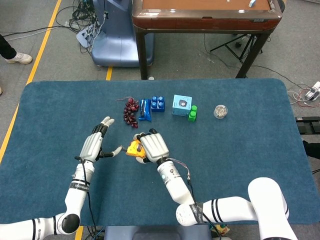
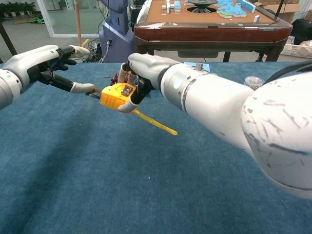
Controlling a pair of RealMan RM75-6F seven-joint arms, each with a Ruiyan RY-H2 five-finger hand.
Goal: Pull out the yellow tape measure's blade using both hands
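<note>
The yellow tape measure (image 1: 132,148) (image 2: 117,95) is held above the blue table cloth (image 1: 240,165) by my right hand (image 1: 152,146) (image 2: 146,66), whose fingers wrap over its top and far side. My left hand (image 1: 92,145) (image 2: 39,63) is to its left, thumb stretched toward the case and the other fingers spread. A short dark piece of blade (image 2: 94,92) spans the gap between the thumb tip and the case. A yellow strip (image 2: 156,124) trails from the case toward the lower right.
Along the far part of the cloth lie dark red grapes (image 1: 131,111), a blue packet (image 1: 144,109), a blue brick (image 1: 158,103), a light blue box (image 1: 182,105), a green brick (image 1: 192,113) and a small jar (image 1: 220,111). A wooden table (image 1: 200,17) stands beyond.
</note>
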